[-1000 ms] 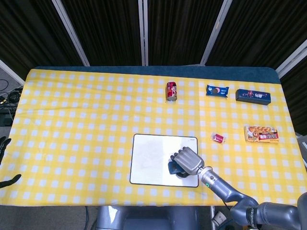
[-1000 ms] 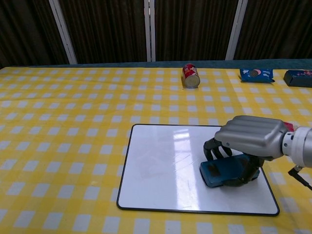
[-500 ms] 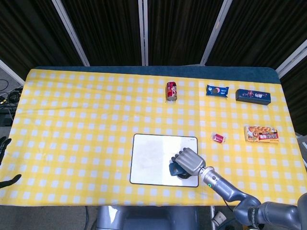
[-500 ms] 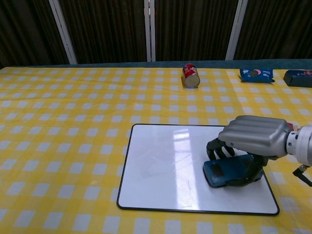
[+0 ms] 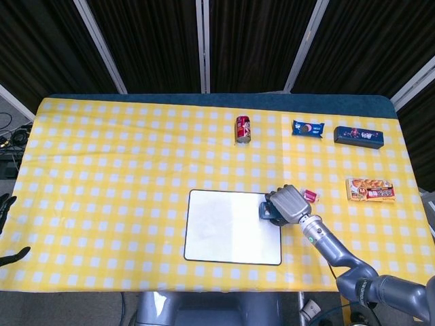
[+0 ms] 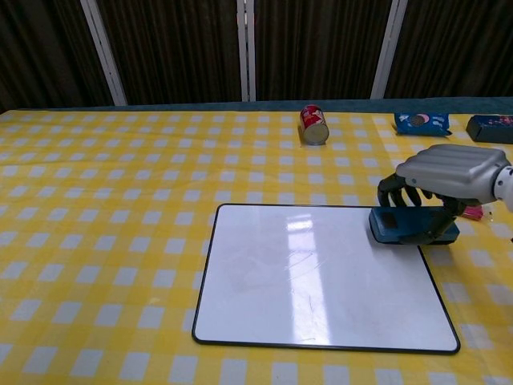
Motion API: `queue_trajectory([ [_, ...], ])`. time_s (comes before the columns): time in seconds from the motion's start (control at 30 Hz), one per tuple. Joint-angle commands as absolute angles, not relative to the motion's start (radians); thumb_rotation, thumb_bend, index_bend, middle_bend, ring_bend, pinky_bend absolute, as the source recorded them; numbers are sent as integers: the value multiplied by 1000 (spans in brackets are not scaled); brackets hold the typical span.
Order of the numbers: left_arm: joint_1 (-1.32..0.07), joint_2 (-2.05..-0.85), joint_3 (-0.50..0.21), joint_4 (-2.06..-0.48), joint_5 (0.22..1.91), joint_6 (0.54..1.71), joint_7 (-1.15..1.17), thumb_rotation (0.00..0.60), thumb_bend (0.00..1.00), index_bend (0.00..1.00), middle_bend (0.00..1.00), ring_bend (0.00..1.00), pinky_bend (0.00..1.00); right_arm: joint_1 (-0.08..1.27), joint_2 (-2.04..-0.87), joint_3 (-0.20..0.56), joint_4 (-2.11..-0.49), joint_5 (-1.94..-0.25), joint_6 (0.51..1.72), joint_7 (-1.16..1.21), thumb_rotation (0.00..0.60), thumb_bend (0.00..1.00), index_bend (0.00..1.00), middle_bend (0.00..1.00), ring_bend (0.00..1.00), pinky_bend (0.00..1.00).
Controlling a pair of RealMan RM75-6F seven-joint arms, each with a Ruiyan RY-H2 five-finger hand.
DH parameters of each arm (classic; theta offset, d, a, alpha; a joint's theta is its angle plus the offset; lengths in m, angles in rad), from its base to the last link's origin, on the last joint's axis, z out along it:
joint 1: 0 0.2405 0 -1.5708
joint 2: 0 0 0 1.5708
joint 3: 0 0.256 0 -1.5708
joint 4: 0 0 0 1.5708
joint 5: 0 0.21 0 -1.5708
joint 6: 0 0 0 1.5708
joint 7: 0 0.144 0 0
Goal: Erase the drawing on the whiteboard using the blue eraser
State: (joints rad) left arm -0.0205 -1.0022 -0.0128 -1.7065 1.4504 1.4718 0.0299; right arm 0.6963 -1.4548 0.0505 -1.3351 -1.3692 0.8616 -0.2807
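The blue eraser has been carried from the whiteboard's lower right up to its top right corner, now overhanging the right edge. Its long axis runs 9-to-3 in the chest view; a flat rectangular block. It is clasped by the right hand, black fingers curled over the top.

The whiteboard is glossy white, black-rimmed, round-cornered, with faint marks. It lies on a yellow-and-white checked tablecloth.

At 12 o'clock of the board a red can lies on its side. The left hand is barely seen at the head view's left edge; finger state cannot be told.
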Motion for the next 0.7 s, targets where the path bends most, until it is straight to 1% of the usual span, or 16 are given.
queue_trajectory([
  [0.03, -20, -1001, -12, -1708, 1452, 1474, 28, 600, 0, 0, 0, 0, 0, 668, -1378, 46, -1381, -1399, 910, -229, 600, 411, 549, 576, 488, 473],
  [0.27, -16, -1001, -6, -1717, 1469, 1483, 36, 600, 0, 0, 0, 0, 0, 611, -1308, 4, -1363, -1409, 939, -170, 600, 410, 549, 575, 488, 473],
  [0.47, -12, -1002, -2, -1728, 1480, 1493, 45, 600, 0, 0, 0, 0, 0, 561, -1316, -47, -1304, -1453, 962, -93, 600, 408, 548, 573, 488, 473],
  [0.57, -13, -1003, 0, -1732, 1483, 1492, 49, 600, 0, 0, 0, 0, 0, 543, -1334, -53, -1286, -1456, 972, -51, 600, 402, 533, 561, 488, 473],
  [0.6, -13, -1002, 0, -1733, 1484, 1492, 50, 600, 0, 0, 0, 0, 0, 537, -1341, -54, -1287, -1455, 972, -30, 600, 378, 502, 539, 484, 470],
  [0.67, -12, -1002, -1, -1734, 1484, 1494, 49, 600, 0, 0, 0, 0, 0, 534, -1343, -58, -1289, -1459, 963, -2, 600, 248, 378, 437, 425, 415],
  [0.7, -12, -1001, -2, -1734, 1483, 1496, 48, 600, 0, 0, 0, 0, 0, 534, -1342, -58, -1294, -1460, 960, 9, 600, 165, 297, 361, 372, 368],
])
